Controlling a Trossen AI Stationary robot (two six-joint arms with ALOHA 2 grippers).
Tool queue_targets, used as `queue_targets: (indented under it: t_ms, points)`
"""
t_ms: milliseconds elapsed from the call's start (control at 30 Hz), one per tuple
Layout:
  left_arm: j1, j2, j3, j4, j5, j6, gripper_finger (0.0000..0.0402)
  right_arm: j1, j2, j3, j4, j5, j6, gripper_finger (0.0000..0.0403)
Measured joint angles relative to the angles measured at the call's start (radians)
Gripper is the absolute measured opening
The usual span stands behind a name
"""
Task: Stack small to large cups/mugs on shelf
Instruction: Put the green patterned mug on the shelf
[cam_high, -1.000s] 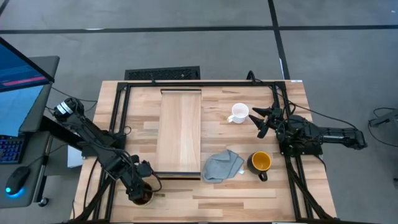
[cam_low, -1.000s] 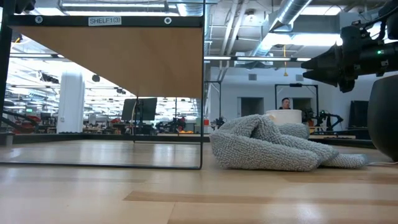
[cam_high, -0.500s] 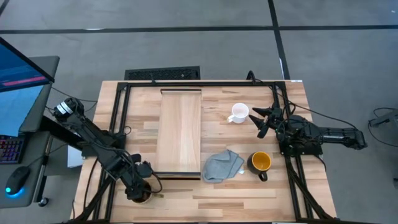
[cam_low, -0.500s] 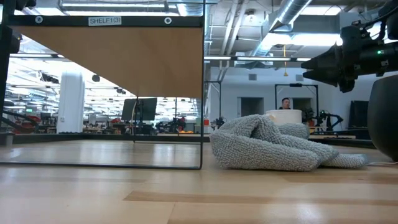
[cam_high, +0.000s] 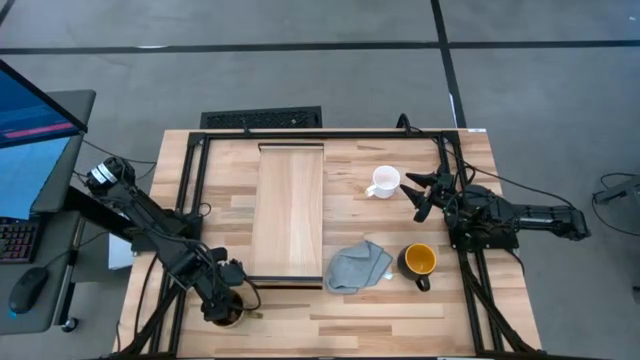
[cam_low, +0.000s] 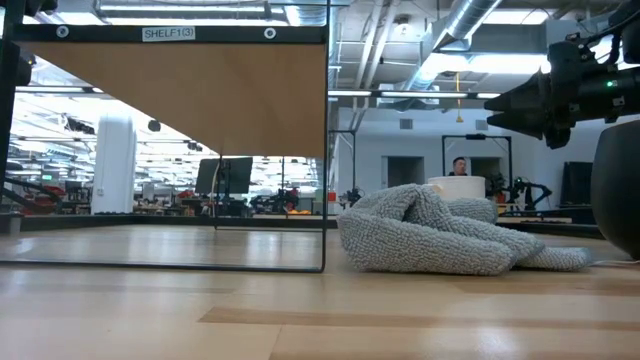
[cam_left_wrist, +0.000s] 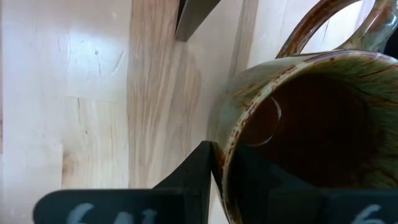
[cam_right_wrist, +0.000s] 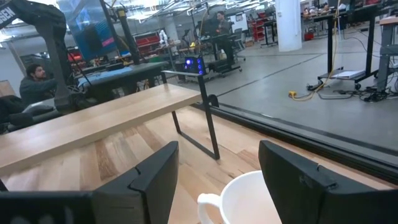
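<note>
**Left hand on the brown-olive mug, near-left corner**

High view: left hand (cam_high: 226, 308) over brown-olive mug (cam_high: 229, 316), near table (cam_high: 400, 310) edge; shelf (cam_high: 288, 210) lies just beyond.

Left wrist view: fingers pinch the mug's rim.

Right wrist view: right hand (cam_right_wrist: 217, 165) spread, small white mug (cam_right_wrist: 249, 200) directly ahead.

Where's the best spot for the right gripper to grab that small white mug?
Probably the rim wall of the white mug, from above. It stands upright with its mouth open, and its handle points toward the shelf, away from the right gripper, which is open beside it. One finger inside and one outside should pinch it.
</note>
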Motion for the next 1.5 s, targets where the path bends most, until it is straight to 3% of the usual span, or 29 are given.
queue_targets:
  t_ms: [833,1500]
  points:
    - [0.000,-0.001,0.001,-0.013,0.014,0.052,0.0027,0.000,0.000,0.000,0.000,0.000,0.000,0.0244]
    - [0.021,-0.003,0.112,-0.229,-0.024,0.078,0.0022,0.000,0.000,0.000,0.000,0.001,0.000,0.0244]
